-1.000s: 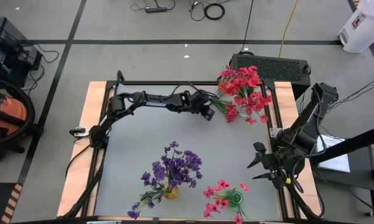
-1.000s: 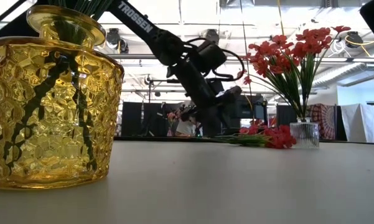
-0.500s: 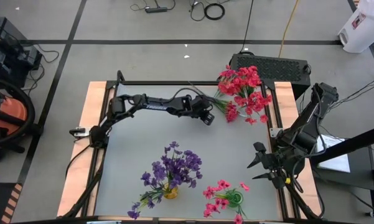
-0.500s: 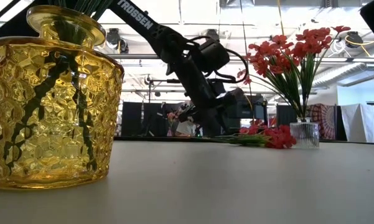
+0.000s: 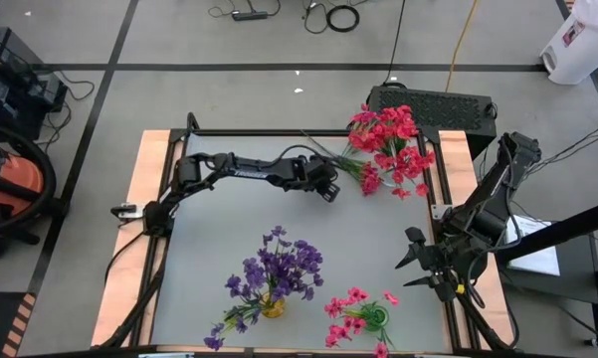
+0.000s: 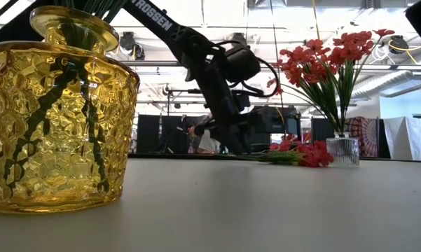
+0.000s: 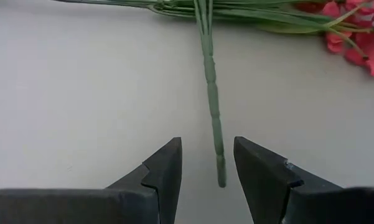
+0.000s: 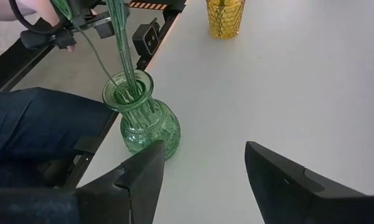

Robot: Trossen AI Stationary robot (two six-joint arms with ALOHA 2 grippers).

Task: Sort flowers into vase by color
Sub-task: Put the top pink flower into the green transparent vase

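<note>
A red sprig [image 5: 368,180] lies flat on the table beside the clear vase of red flowers [image 5: 388,139] at the far right. My left gripper [image 5: 327,190] is low over the table at the sprig's stem end, open. In the left wrist view the thin green stem's free end [image 7: 220,174] lies between the two fingertips of my left gripper [image 7: 207,158], with a gap on each side. Purple flowers stand in the yellow vase [image 5: 273,306], pink ones in the green vase [image 5: 376,318]. My right gripper [image 5: 414,255] waits open at the right edge.
The yellow vase [image 6: 56,119] stands close to the near edge, and the green vase [image 8: 143,121] stands near my right gripper [image 8: 202,168]. A person's leg in blue trousers [image 8: 31,124] shows beyond the table edge. Bare tabletop [image 5: 239,214] lies between the arms.
My left gripper has drawn back a little toward the table's near-left, away from the red vase, staying low over the table. The red sprig has stayed where it lay.
</note>
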